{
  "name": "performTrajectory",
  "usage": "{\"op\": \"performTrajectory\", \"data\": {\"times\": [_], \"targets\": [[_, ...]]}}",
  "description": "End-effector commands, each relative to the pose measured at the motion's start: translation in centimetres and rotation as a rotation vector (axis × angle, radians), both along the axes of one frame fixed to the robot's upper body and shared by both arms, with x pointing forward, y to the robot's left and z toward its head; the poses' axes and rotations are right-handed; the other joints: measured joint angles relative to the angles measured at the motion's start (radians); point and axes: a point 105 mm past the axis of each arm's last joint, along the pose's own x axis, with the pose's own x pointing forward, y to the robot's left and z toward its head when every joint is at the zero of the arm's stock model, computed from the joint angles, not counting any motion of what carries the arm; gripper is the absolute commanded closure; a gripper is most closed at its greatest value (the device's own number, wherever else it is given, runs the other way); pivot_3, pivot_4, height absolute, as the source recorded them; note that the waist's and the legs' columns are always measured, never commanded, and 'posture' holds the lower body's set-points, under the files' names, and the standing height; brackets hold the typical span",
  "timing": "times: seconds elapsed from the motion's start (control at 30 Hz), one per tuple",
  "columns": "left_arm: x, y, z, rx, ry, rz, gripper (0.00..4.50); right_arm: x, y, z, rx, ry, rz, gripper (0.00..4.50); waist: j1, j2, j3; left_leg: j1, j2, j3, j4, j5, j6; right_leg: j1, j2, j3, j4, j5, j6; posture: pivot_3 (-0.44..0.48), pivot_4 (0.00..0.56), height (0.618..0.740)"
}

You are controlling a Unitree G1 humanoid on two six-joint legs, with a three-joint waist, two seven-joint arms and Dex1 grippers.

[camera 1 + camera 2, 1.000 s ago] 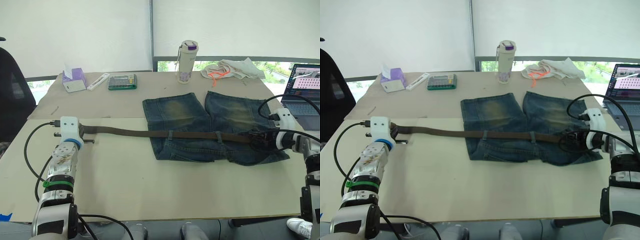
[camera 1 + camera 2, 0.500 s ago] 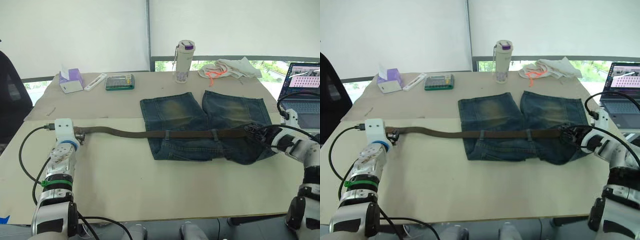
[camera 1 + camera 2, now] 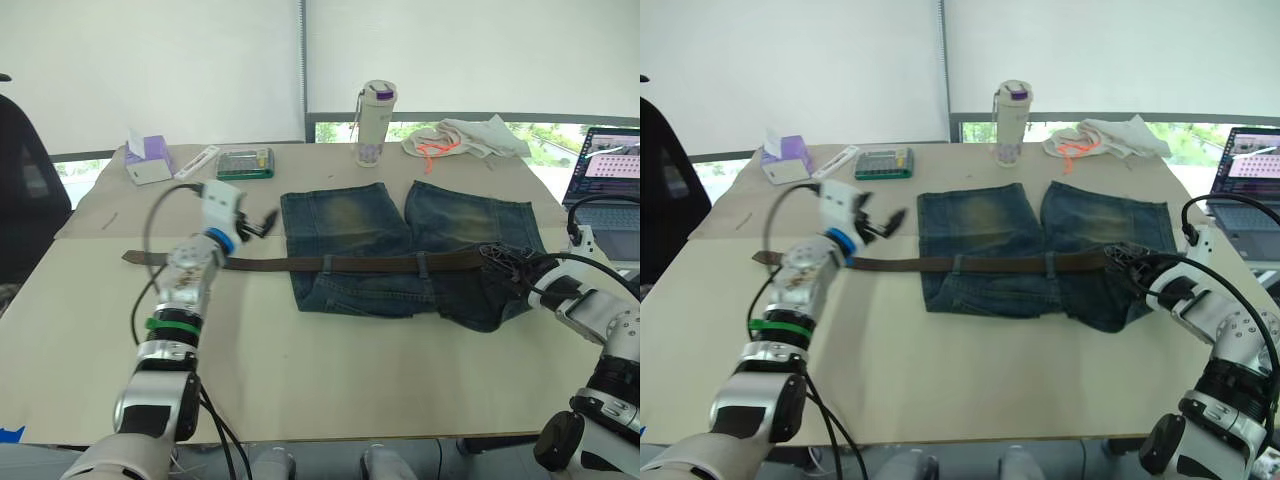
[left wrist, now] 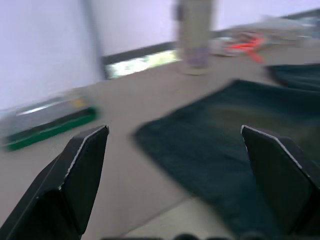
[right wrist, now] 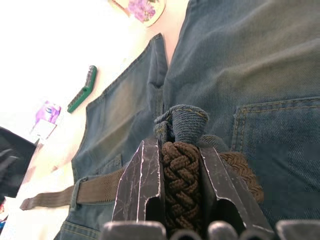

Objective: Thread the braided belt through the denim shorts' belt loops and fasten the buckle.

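R claw [image 5: 182, 192] stays clamped on dark-brown braided belt [image 3: 330, 263] at faded blue denim shorts [image 3: 400, 250] near bench's right edge; L claw [image 3: 262, 224], fingers apart, has let go of the tail & lifted toward shorts, so threading looks paused

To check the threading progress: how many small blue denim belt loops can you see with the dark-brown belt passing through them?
2. One belt loop sits on the waistband near the shorts' left side, another right of the middle. More may be hidden near the right gripper.
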Motion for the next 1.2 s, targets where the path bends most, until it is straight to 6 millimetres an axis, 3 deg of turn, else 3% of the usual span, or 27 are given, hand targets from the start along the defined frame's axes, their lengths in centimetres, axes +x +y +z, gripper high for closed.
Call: {"op": "performTrajectory", "data": {"times": [0.03, 0.13, 0.27, 0.4, 0.57, 0.73, 0.87, 1.0, 1.1, 1.2], "targets": [[-0.3, -3.0, -0.8, -0.015, 0.093, -0.168, 0.00, -0.2, 0.0, 1.4, -0.036, -0.054, 0.002, 4.15, -0.010, 0.000, 0.000, 0.000, 0.000, 0.001, 0.000, 0.000, 0.000, 0.000, 0.001, 0.000, 0.000, 0.000, 0.000, 0.000, 0.150, 0.740], [-0.1, -5.1, -2.9, -0.056, 0.238, -0.213, 0.00, -0.2, 0.0, 1.1, -0.049, -0.048, -0.002, 4.15, -0.013, 0.000, 0.000, 0.000, 0.000, 0.001, 0.000, 0.001, 0.001, 0.000, 0.001, -0.001, 0.001, 0.000, 0.000, 0.000, 0.150, 0.740], [0.0, -6.0, -4.1, -0.053, 0.324, -0.227, 0.00, -0.3, 0.1, 1.1, -0.056, -0.053, -0.003, 4.15, -0.020, 0.000, 0.000, 0.000, 0.000, 0.002, 0.000, 0.001, 0.002, 0.001, 0.001, -0.001, 0.000, 0.000, 0.001, 0.000, 0.150, 0.740], [-0.5, -6.3, -5.3, 0.030, 0.358, -0.276, 1.20, -0.6, 0.0, 0.9, -0.065, -0.056, -0.013, 4.15, -0.016, 0.000, 0.000, 0.000, -0.001, 0.001, 0.000, 0.001, 0.002, 0.001, 0.000, -0.001, 0.000, 0.000, 0.001, 0.000, 0.150, 0.740], [-0.8, -6.9, -3.8, -0.025, 0.285, -0.340, 2.87, -0.9, -0.1, 0.6, -0.069, -0.052, -0.019, 4.15, -0.011, 0.000, 0.000, -0.001, -0.001, 0.001, 0.001, 0.001, 0.002, 0.001, 0.000, -0.001, 0.000, 0.000, 0.001, 0.000, 0.150, 0.740], [-0.1, -6.1, -2.4, -0.107, 0.239, -0.302, 4.47, -0.8, 0.1, 0.6, -0.071, -0.057, -0.023, 4.15, -0.004, 0.000, 0.000, -0.001, -0.001, 0.001, 0.001, 0.001, 0.002, 0.001, 0.000, -0.001, 0.000, 0.000, 0.001, 0.000, 0.150, 0.740], [1.0, -4.9, -1.7, -0.077, 0.168, -0.199, 4.50, 0.9, 0.8, 0.6, -0.121, -0.109, -0.043, 4.15, -0.004, 0.000, 0.000, 0.000, 0.000, 0.001, 0.001, 0.001, 0.002, 0.001, 0.000, -0.001, 0.001, 0.000, 0.001, 0.000, 0.150, 0.740], [2.5, -4.2, -0.7, -0.016, 0.123, -0.067, 4.50, 4.0, 1.9, -0.7, -0.202, -0.117, -0.052, 4.15, -0.016, 0.000, 0.000, 0.001, -0.001, 0.001, 0.002, 0.001, 0.002, 0.001, 0.000, -0.001, 0.002, 0.000, 0.001, 0.000, 0.150, 0.740], [3.8, -3.1, 1.1, 0.026, 0.066, 0.077, 4.50, 6.2, 2.7, -1.8, -0.324, -0.126, -0.026, 4.15, -0.022, -0.001, 0.000, 0.001, -0.001, 0.001, 0.002, 0.001, 0.002, 0.001, 0.001, -0.001, 0.002, 0.000, 0.001, 0.000, 0.150, 0.740], [4.7, -2.4, 3.1, 0.041, 0.003, 0.183, 4.50, 8.2, 3.1, -1.4, -0.393, -0.170, -0.044, 4.15, -0.024, -0.001, 0.000, 0.001, -0.001, 0.002, 0.001, 0.001, 0.002, 0.000, 0.000, -0.001, 0.002, 0.000, 0.001, 0.000, 0.150, 0.740]]}}
